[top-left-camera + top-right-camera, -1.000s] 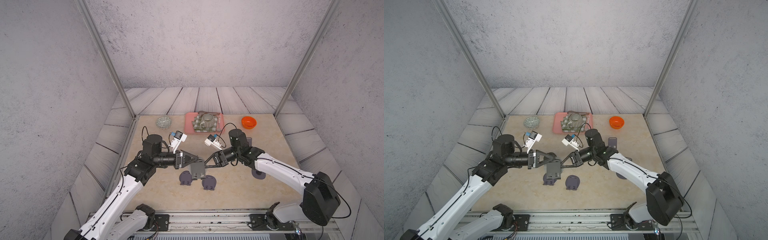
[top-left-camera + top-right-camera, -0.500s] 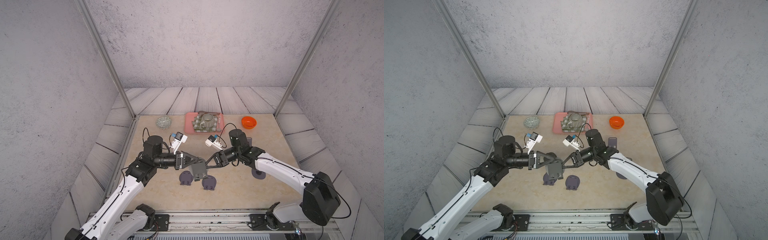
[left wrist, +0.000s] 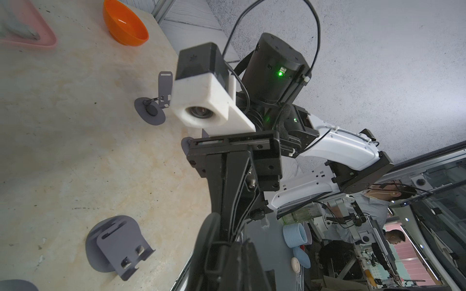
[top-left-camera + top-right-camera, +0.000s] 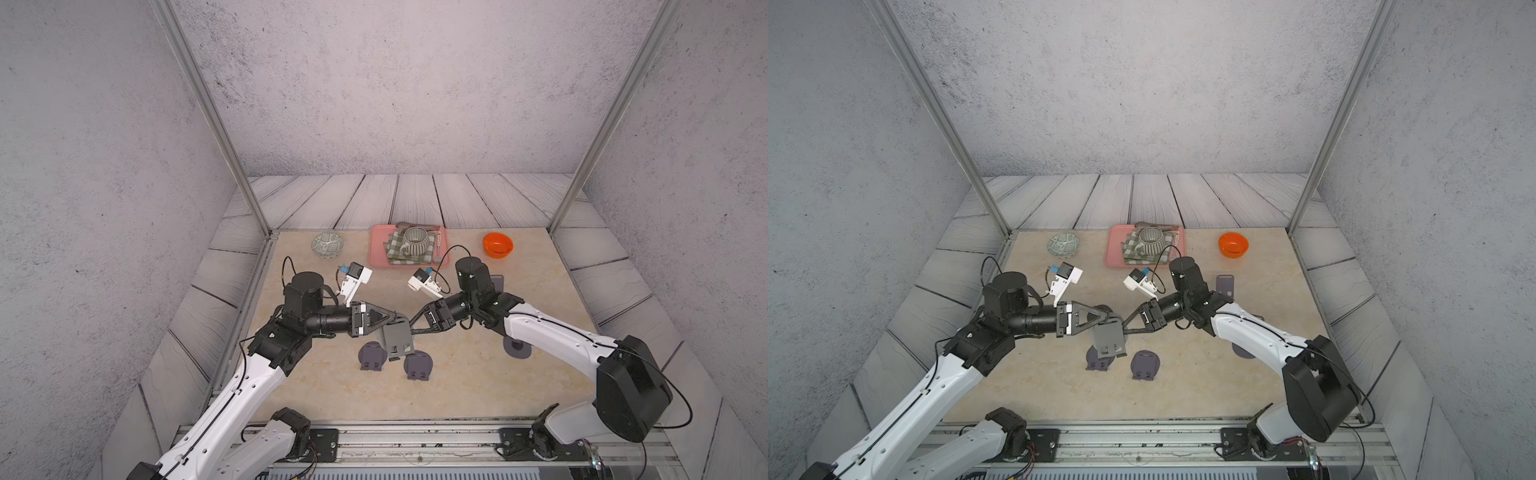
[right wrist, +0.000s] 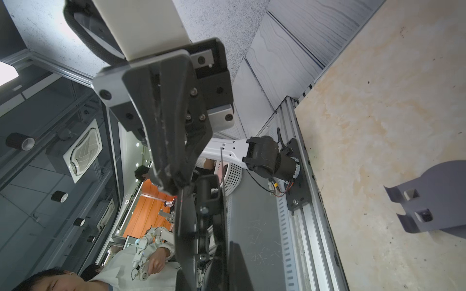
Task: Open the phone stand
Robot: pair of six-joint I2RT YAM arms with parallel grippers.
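Holds grey plastic phone stand (image 4: 398,338) just below the meeting tips, clear of beige tabletop (image 4: 478,386); clamps left end effector (image 4: 400,323) and right end effector (image 4: 412,330) shut on opposite upper edges, seemingly to brace one plate, swing the other open

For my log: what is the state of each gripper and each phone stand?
held stand, off the table, panel hanging down
left gripper, shut on held stand
right gripper, shut on held stand
left near stand, folded
right near stand, folded
far stand, open, panel upright
stand under right arm, mostly hidden
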